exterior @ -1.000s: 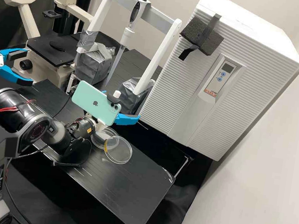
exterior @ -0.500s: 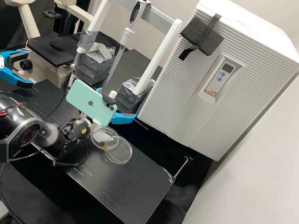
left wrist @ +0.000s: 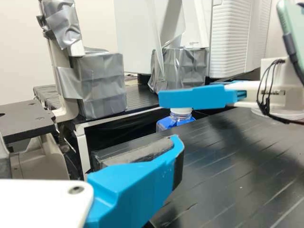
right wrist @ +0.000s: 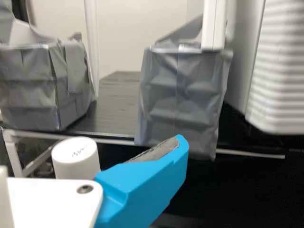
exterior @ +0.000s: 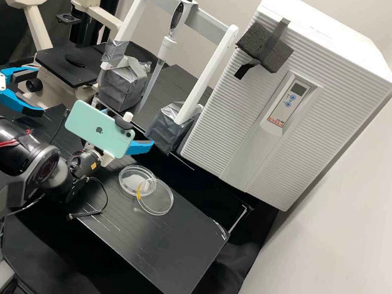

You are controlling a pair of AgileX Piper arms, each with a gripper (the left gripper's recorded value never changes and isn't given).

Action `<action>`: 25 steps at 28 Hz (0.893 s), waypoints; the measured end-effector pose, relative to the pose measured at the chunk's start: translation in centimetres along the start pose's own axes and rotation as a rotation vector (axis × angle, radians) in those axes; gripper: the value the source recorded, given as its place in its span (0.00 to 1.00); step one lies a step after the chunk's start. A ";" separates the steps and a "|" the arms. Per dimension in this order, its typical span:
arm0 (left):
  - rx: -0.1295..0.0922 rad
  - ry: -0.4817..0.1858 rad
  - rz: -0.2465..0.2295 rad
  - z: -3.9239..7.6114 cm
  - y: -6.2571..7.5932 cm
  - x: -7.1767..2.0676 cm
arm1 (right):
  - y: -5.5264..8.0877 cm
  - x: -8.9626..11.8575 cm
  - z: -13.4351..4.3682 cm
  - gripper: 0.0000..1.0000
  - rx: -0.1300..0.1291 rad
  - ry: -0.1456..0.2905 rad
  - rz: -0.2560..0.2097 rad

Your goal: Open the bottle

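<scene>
Two white grippers with bright blue fingers, both spread open and holding nothing: right gripper poised right at the pale cap of a small blue-bodied plastic bottle, contact impossible to judge; left gripper well apart, over by the cream microscope. Bottle upright just past the edge of the black bench, in front of a grey-taped block, lower part hidden behind that edge. Judged as lining up for the grasp, cap not yet off. Settle the right gripper level around the cap, probably the white round top just beside its finger, and close squarely on the sides. Bring the left gripper low onto the blue body and clamp first, or expect the whole bottle to spin. Twist in short turns, then lift straight up. Counted: two grippers, one bottle, two clear round dishes touching on the bench, two grey-taped blocks, one pipette on one white stand, one microscope, one white ribbed cabinet, one mint-green phone
</scene>
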State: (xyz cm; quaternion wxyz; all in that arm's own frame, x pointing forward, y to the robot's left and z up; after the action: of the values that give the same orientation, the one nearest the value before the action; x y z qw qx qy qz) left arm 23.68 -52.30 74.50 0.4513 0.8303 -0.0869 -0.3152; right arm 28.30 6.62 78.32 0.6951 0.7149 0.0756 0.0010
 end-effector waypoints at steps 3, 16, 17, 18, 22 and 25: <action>0.000 0.000 0.000 0.0 0.0 0.00 | -0.3 0.1 0.1 1.00 -0.008 -0.003 -0.010; 0.004 -0.017 0.006 0.4 0.2 0.27 | -0.4 0.3 0.3 0.00 -0.027 -0.020 -0.002; 0.004 -0.017 0.006 0.4 0.2 0.27 | -0.4 0.3 0.3 0.00 -0.027 -0.021 -0.003; 0.004 -0.017 0.006 0.4 0.2 0.27 | -0.4 0.4 0.3 0.00 -0.027 -0.021 -0.003; 0.004 -0.017 0.006 0.4 0.2 0.27 | -0.5 0.6 0.4 0.00 -0.029 -0.024 -0.005; 0.004 -0.017 0.006 0.4 0.2 0.27 | -0.5 0.6 0.4 0.00 -0.035 -0.023 -0.005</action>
State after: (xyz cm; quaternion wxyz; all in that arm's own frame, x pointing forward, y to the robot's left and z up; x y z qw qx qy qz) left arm 23.71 -52.76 74.37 0.4498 0.8282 -0.0937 -0.3208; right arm 28.89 6.30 77.73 0.7083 0.7025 0.0693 -0.0078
